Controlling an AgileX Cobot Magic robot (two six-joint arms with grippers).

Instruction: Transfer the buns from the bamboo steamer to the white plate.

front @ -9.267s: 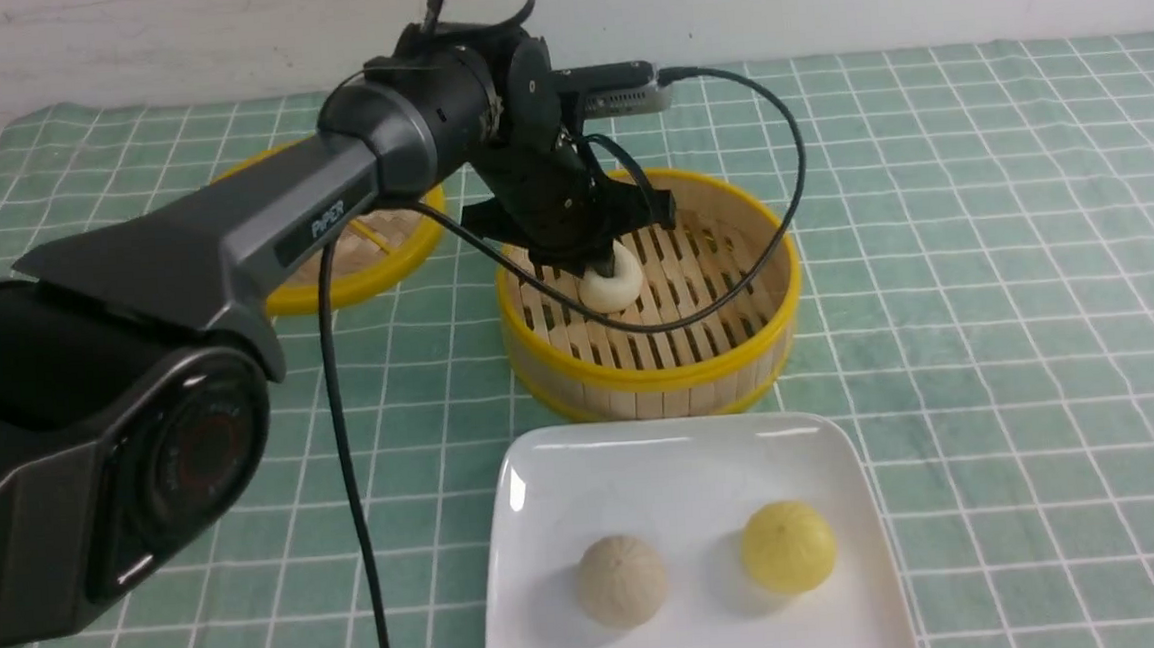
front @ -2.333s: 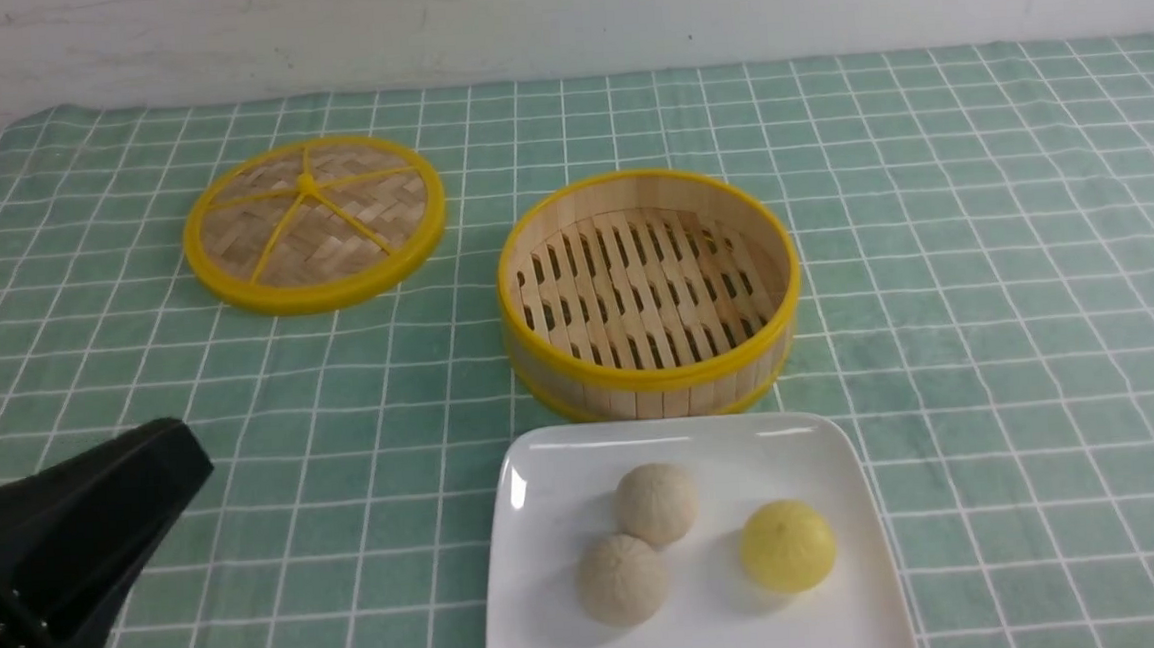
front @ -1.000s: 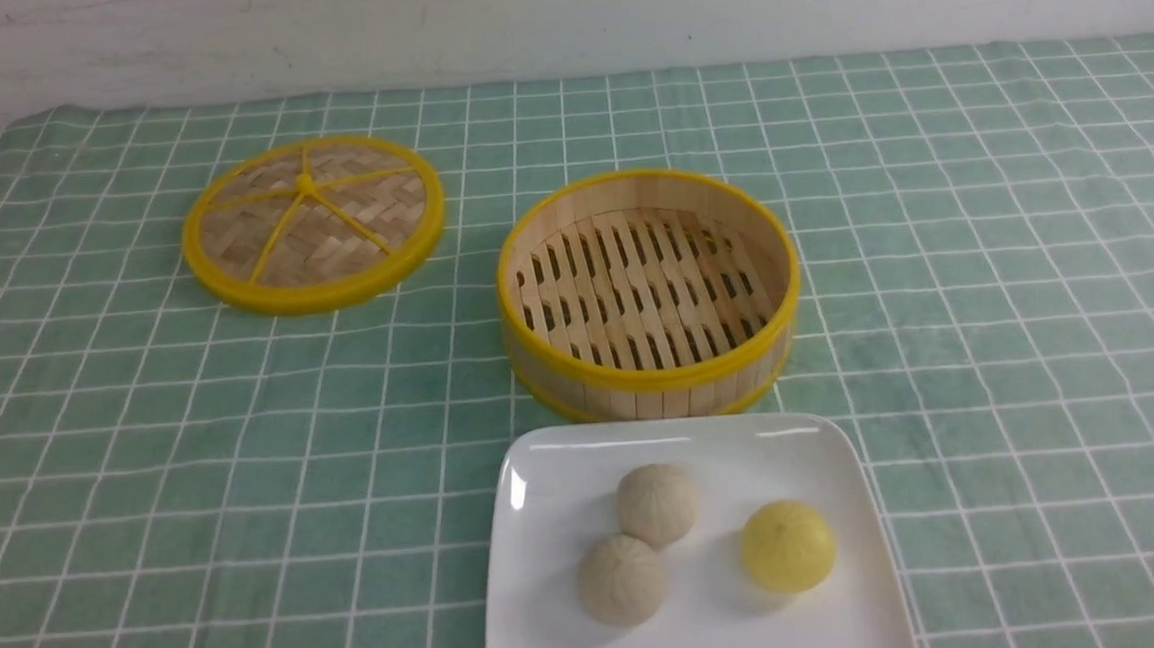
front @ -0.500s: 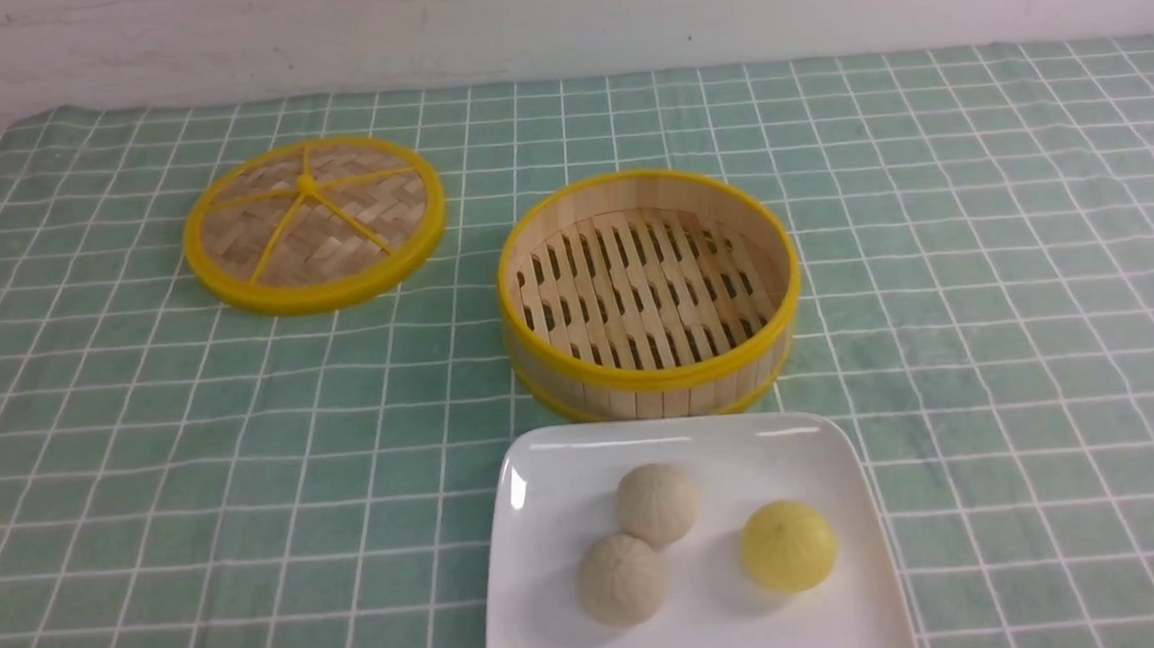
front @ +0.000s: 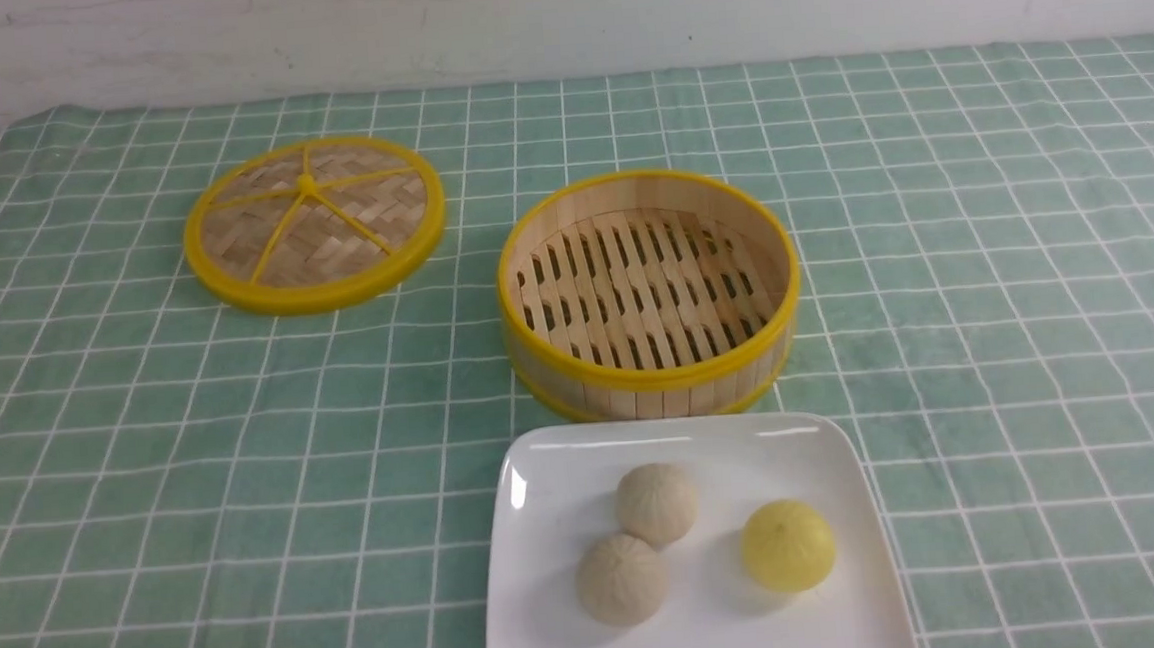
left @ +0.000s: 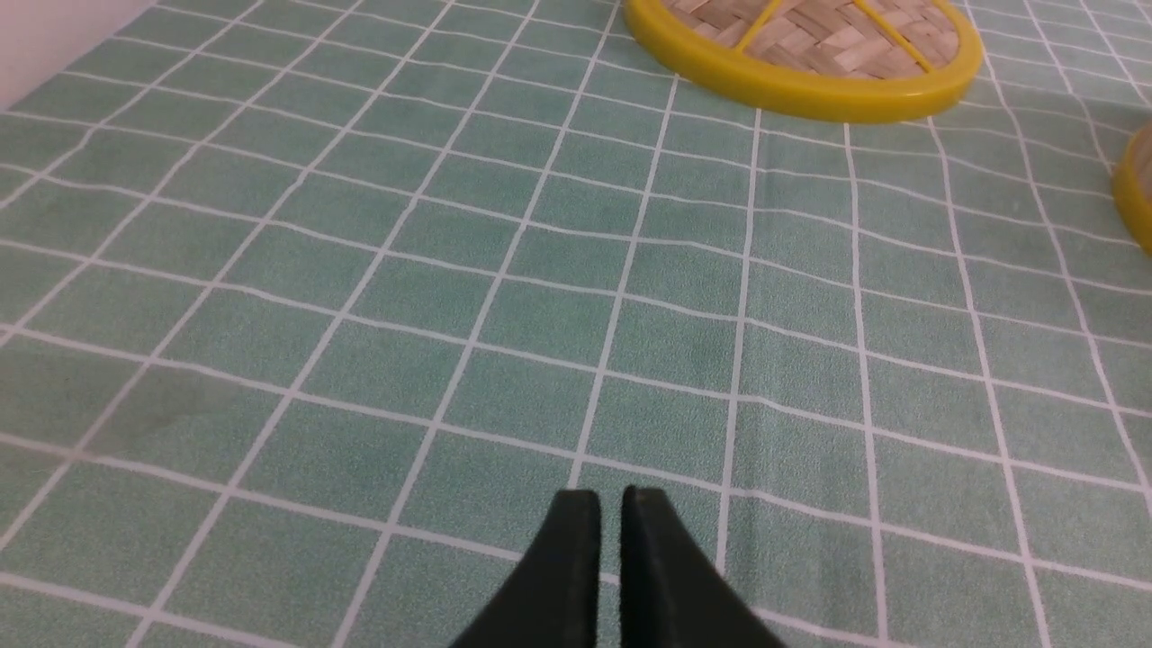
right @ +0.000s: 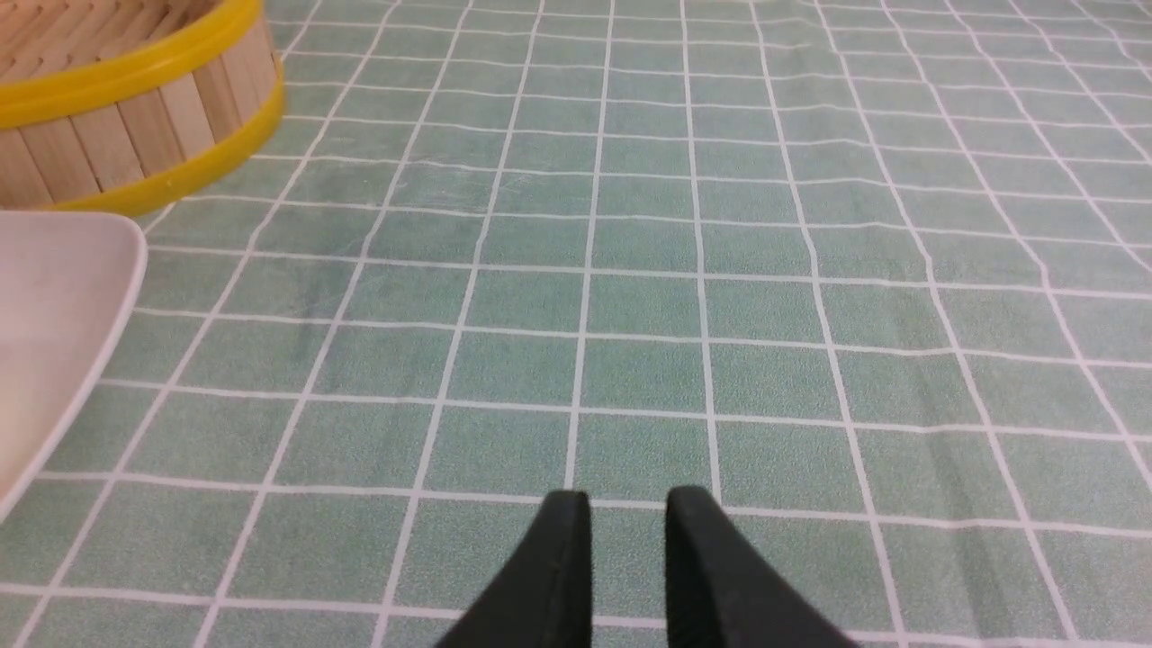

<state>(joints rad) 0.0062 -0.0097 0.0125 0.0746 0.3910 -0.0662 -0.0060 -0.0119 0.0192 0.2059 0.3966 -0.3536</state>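
Front camera has no arm in shot, just three buns (front: 656, 502) on the white plate (front: 554, 606), bamboo steamer (front: 648, 290) bare behind it, lid (front: 313, 223) off left. Wrist cameras: left hand (left: 609, 500) a sliver apart, right hand (right: 627, 504) narrowly apart, both empty over the green checked desk (front: 986, 289). No writing readable.

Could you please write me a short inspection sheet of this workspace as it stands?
Surface: green checked tablecloth, flat.
Job's things: three buns on the white plate, two cream buns touching, yellow bun apart; bamboo steamer holds nothing.
Clutter: woven steamer lid lies beside the steamer.
Grippers: left gripper jaws slightly parted, right gripper jaws apart; both hold nothing.
Cables: nothing seen.
Surroundings: white wall behind.
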